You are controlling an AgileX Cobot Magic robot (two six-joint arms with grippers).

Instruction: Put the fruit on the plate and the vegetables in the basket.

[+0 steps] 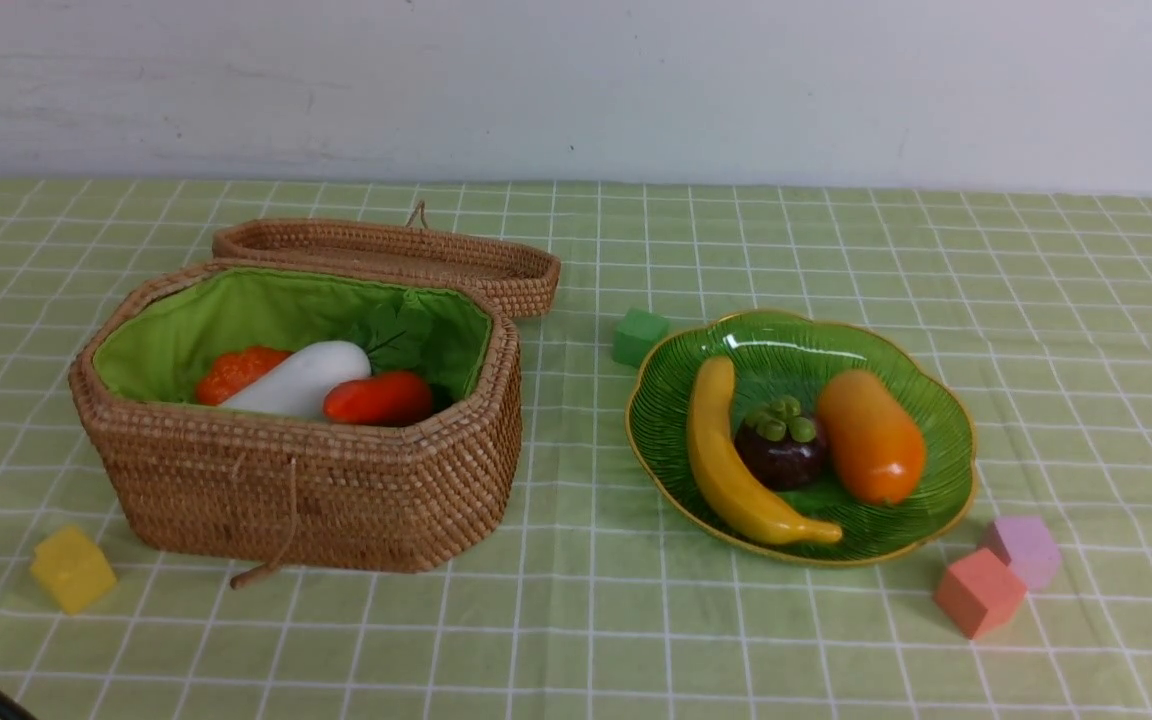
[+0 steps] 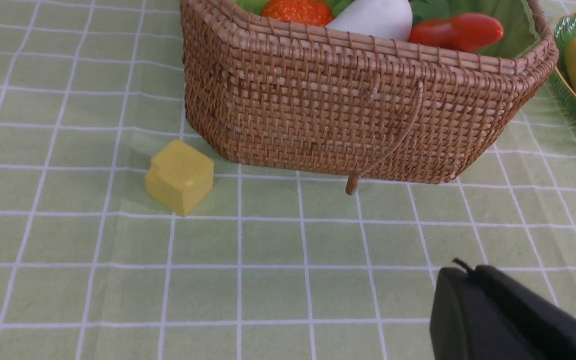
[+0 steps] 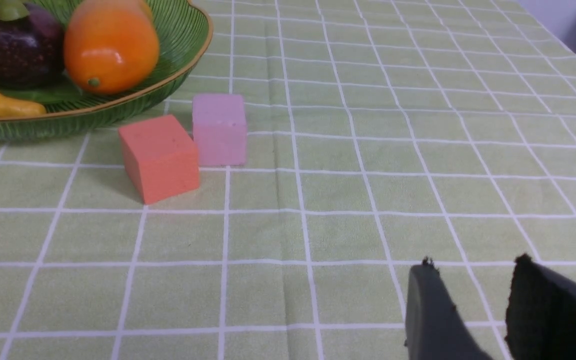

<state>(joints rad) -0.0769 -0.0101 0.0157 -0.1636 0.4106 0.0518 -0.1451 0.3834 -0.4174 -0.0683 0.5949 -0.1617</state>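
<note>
Already the sorting looked finished. Well ahead of the left tool [image 2: 473, 280], whose dark jaws were pressed together on nothing, stood the basket [image 1: 336, 500] on the table [image 1: 576, 620] — open, green-lined, with the radish [image 1: 301, 380] lying between the pumpkin [image 1: 236, 372] and the carrot [image 1: 379, 398] inside it. Its lid [image 1: 386, 255] lay on the table just behind it, touching the back rim. A yellow cube [image 2: 180, 176] sat on the cloth nearer the left tool than the basket did, just beside the basket's front corner and apart from it.

The right tool [image 3: 473, 280] hung low over the checked cloth with its two jaws apart and nothing between them. Ahead of it and off to one side sat an orange cube [image 3: 159, 157] and a pink cube [image 3: 219, 129], side by side and touching or nearly so. Beyond those cubes, farther from the tool, was the plate [image 1: 946, 480] — the cubes just off its rim. On it lay the banana [image 1: 731, 455], the mangosteen [image 1: 781, 445] and the mango [image 1: 871, 435], the mangosteen in the middle and close against both. A green cube [image 1: 639, 335] rested beyond the plate's far edge, between plate and basket.
</note>
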